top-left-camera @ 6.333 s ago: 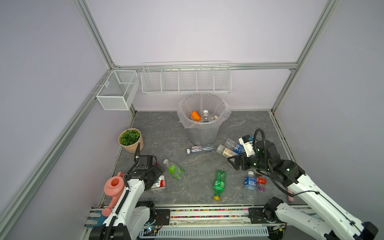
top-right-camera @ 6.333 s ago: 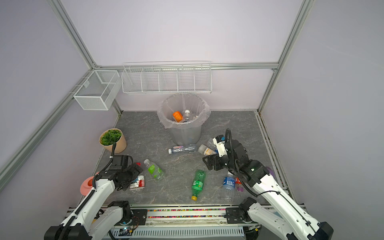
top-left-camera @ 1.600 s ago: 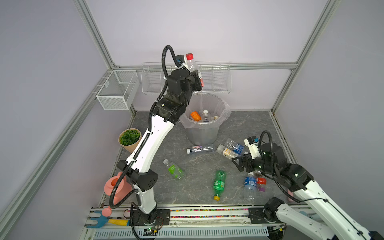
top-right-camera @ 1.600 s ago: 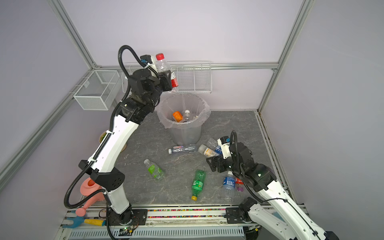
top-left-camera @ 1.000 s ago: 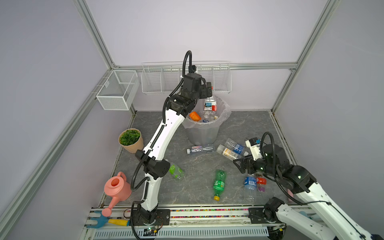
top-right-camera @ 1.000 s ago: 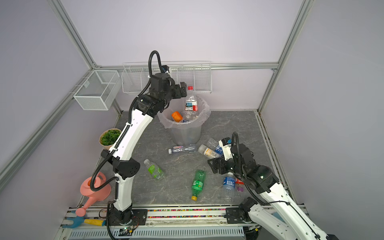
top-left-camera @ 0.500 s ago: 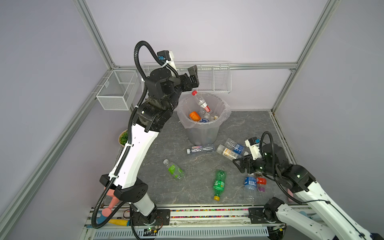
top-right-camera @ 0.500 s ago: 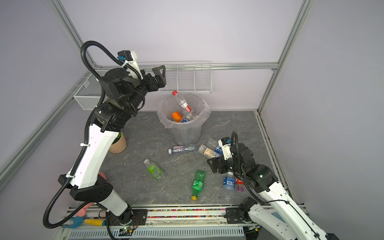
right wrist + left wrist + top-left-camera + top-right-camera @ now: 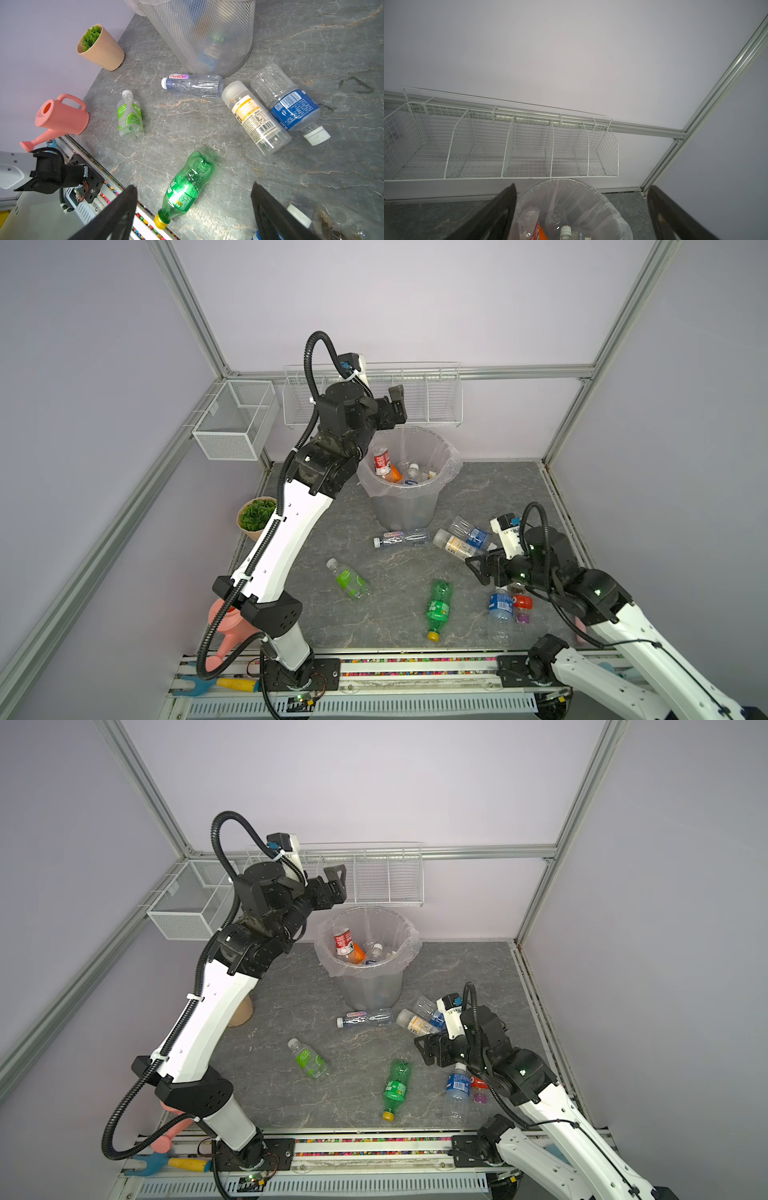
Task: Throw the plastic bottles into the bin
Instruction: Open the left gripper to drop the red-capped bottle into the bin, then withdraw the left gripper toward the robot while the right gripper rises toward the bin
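Note:
The grey bin [image 9: 405, 497] with its clear bag stands at the back and holds several plastic bottles, a red-labelled one [image 9: 381, 460] uppermost. My left gripper [image 9: 397, 406] hangs open and empty above the bin's left rim; the left wrist view looks between its fingers into the bin [image 9: 571, 199]. Several bottles lie on the floor: a green one [image 9: 438, 608], a green-labelled one [image 9: 349, 578], a clear one [image 9: 401, 537], a yellow-labelled one [image 9: 455, 545] and blue-labelled ones [image 9: 500, 610]. My right gripper [image 9: 478, 568] hovers open and empty, with the green bottle [image 9: 187, 185] below its fingers.
White wire baskets [image 9: 436, 402] hang on the back wall right behind the left gripper, a smaller one [image 9: 237, 418] on the left wall. A tan plant pot [image 9: 255, 516] and a pink watering can [image 9: 226, 622] stand at the left. The arms' rail [image 9: 415, 668] runs along the front edge.
The left gripper let go of the red-labelled bottle over the bin, and the bottle dropped in. The left arm is still raised above the bin's left rim. The right arm stayed almost still.

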Robot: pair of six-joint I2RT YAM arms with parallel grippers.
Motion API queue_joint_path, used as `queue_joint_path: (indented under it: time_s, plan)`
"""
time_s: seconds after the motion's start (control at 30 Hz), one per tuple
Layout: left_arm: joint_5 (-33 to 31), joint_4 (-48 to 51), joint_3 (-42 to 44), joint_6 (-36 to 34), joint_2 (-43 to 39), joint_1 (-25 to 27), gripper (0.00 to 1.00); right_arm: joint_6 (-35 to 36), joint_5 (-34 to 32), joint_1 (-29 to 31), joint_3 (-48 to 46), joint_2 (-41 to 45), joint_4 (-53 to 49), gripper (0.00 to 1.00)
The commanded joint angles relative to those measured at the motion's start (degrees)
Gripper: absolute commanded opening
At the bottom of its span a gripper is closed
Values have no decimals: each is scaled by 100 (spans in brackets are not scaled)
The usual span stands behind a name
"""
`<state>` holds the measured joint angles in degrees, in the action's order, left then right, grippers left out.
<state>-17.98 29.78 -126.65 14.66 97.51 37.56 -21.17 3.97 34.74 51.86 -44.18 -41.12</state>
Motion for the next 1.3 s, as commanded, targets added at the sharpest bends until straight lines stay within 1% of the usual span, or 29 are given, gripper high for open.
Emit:
queue_joint_path:
  time_s: [0.0,0.27,0.5,0.8,1.07,1.27]
  plan:
    - [-3,-47,246,-42,-260,23,96,34,17,29,140,-62,48,88]
    - [-260,-417,1599,-8,-1213,24,96,42,-1,26,79,-42,50,88]
    - [-419,-418,2527,29,-1936,23,96,11,24,32,83,-127,117,88]
    - [-881,-338,3762,74,-2964,14,96,140,186,39,289,-337,162,88]
    - [-1386,37,4910,429,-3917,-7,97,279,424,140,780,-876,325,88]
    - [-1499,422,5771,990,-4637,-214,97,409,357,510,1323,-1471,456,88]
